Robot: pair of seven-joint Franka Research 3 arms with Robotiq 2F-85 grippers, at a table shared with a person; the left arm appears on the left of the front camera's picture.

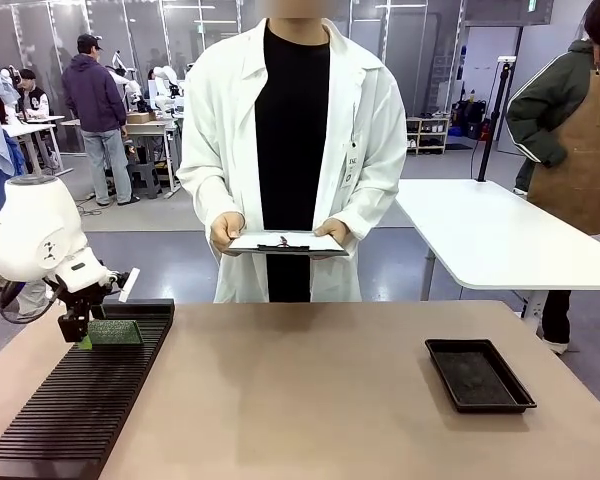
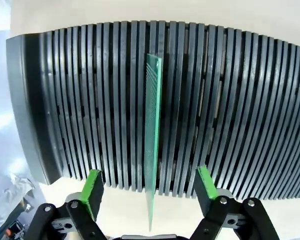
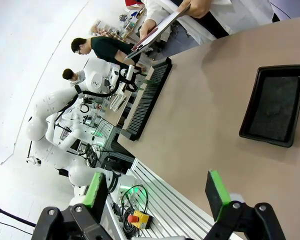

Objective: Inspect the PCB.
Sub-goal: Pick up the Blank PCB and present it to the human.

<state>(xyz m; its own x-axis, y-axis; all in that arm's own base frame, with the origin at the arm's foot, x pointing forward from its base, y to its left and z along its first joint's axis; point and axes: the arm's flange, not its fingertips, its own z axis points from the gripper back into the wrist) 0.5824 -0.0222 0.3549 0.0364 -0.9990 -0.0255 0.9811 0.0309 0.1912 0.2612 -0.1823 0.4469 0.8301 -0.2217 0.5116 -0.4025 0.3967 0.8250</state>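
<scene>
The PCB (image 1: 113, 332) is a thin green board standing on edge in a slot near the far end of the black slotted rack (image 1: 80, 400). In the left wrist view the PCB (image 2: 152, 125) shows edge-on, rising from the rack (image 2: 230, 110). My left gripper (image 2: 150, 175) straddles it, open, with a clear gap between each green pad and the board. In the front view the left gripper (image 1: 80, 335) sits at the board's left end. My right gripper (image 3: 155, 177) hangs open high over the table's near side, holding nothing.
A black tray (image 1: 478, 375) lies at the table's right. At the far edge a person in a white coat holds a clipboard (image 1: 285, 242) in both hands. Bare tabletop (image 1: 300, 400) lies between rack and tray.
</scene>
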